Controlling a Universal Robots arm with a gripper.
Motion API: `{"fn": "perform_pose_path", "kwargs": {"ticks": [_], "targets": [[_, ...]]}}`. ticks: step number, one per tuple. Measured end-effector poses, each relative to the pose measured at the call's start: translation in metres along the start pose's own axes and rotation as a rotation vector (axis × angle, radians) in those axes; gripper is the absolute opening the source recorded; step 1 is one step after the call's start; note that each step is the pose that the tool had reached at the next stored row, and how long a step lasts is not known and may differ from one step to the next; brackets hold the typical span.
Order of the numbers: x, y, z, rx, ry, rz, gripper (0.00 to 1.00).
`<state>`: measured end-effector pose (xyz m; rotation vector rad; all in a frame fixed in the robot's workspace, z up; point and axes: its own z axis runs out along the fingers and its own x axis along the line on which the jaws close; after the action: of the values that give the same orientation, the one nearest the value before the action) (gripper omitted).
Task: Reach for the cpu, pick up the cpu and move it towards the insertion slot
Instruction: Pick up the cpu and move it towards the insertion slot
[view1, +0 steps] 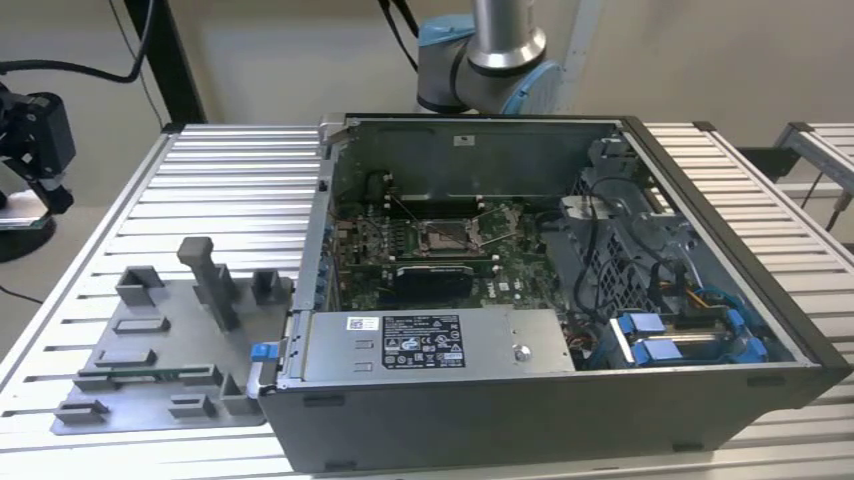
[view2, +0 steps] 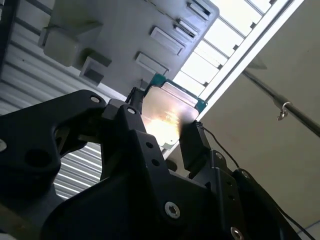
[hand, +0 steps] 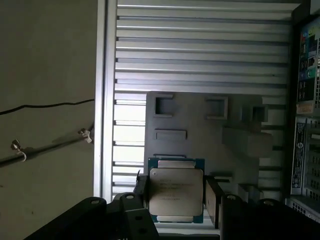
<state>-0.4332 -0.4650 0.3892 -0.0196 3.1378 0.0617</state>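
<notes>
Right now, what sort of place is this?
Probably a robotics lab bench for PC assembly: an open computer case on a slatted metal table, a grey fixture plate beside it, a robot arm behind, its gripper holding a cpu.

Ribbed alu table (view1: 227, 170) = landmark; slats catch bright reflected light. Behind table: plain beige wall (view1: 267, 60), evenly lit. Black upright post (view1: 167, 60) at table's back corner. Beside table on the exterior view's right: 2nd slatted table (view1: 827, 145), narrow gap between. Past table's edge in first wrist view: dull grey-brown floor (hand: 45, 60) w/ thin black cable (hand: 50, 106) across it.
</notes>
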Motion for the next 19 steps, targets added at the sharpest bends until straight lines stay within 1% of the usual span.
{"fn": "perform_pose_path", "kwargs": {"ticks": [13,16,19], "targets": [[-0.0007,0.0,-0.0002,0.0002,0.0003,0.0,0.0],[-0.0078,-0.0001,-0.0001,0.0001,0.0011,0.0,0.0],[-0.0169,-0.0002,-0.0001,0.0001,0.0027,0.0,0.0]]}}
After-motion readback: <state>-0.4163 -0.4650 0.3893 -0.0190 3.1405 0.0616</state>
